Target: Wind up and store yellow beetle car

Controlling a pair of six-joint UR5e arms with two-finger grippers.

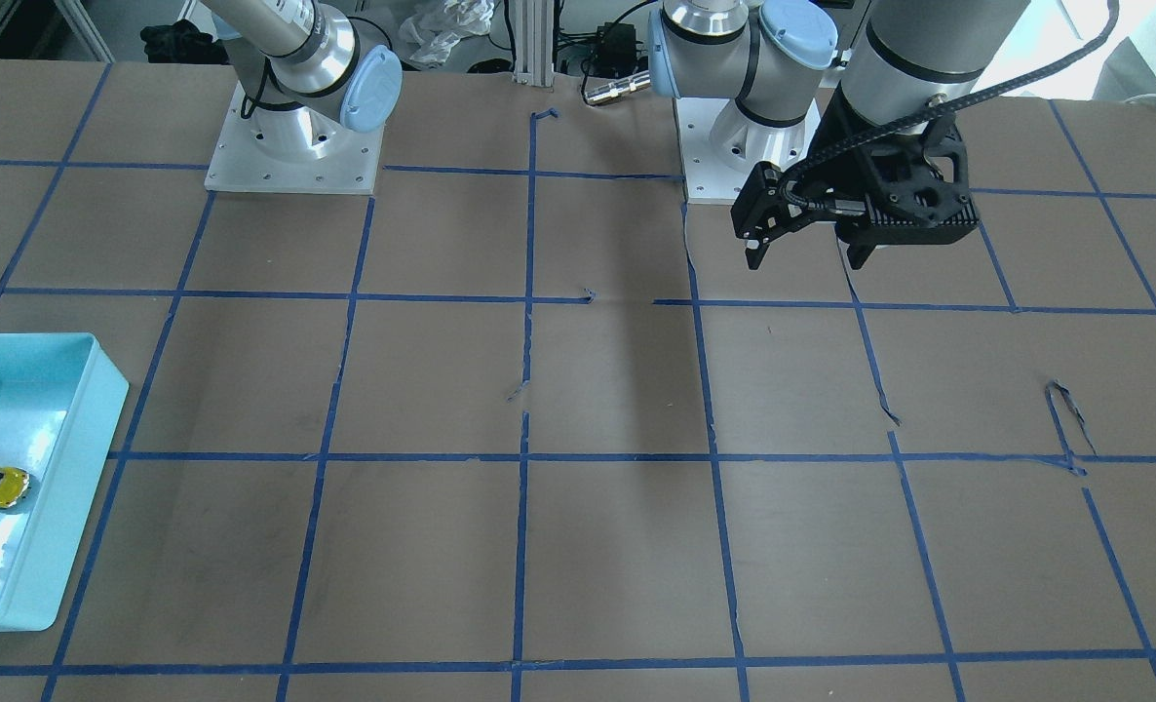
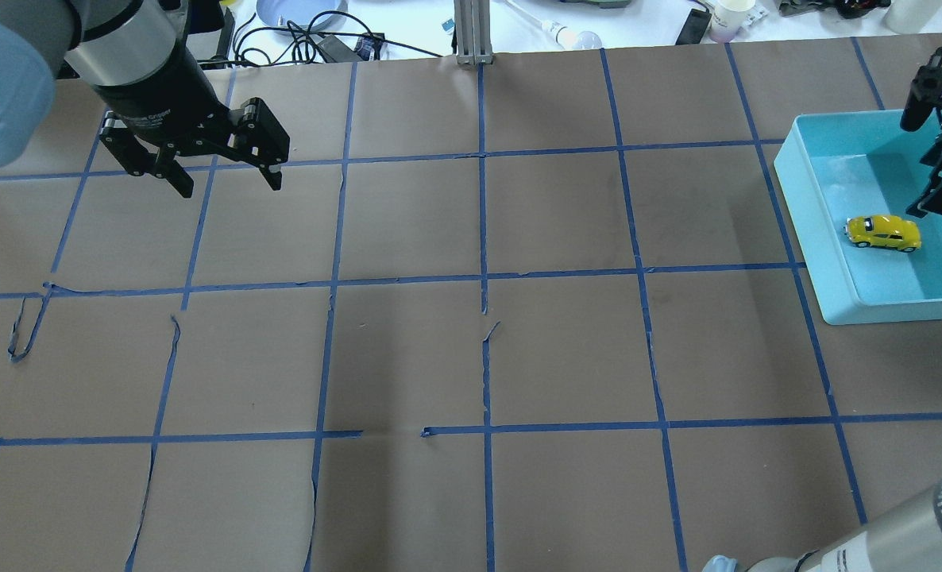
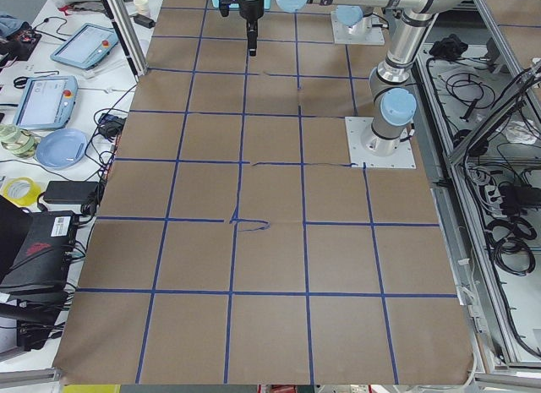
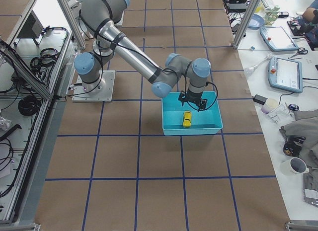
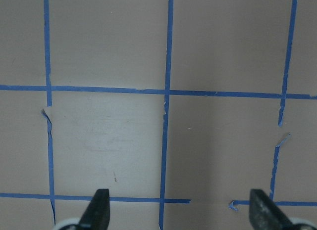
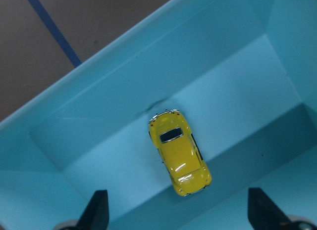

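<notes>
Right arm [image 4: 133,58] reaches out low from its base, with the wrist folded down over a light-blue bin [image 2: 806,214]. Right hand [image 6: 178,209] points straight down into the bin, fingers [image 6: 98,212] spread wide, nothing in it.

Yellow beetle car [image 6: 179,160] sits on its wheels on the bin floor, under the hand and clear of both fingers. The wrist view puts it roughly centred between them. One end is close to an inner wall; can't tell if it touches.

Left hand [image 2: 229,186] is also pointing down, raised over bare brown surface [image 2: 566,349] with a blue tape grid, near its own base. It is spread wide and empty.

Visibility:
- Front view: the left edge clips the bin and one end of the car. The right hand is only a dark sliver at that edge.
- Overhead: the bin's right part and the right hand run off the right edge.
- The height gap between the right hand and the car roof is hard to judge in any view.
</notes>
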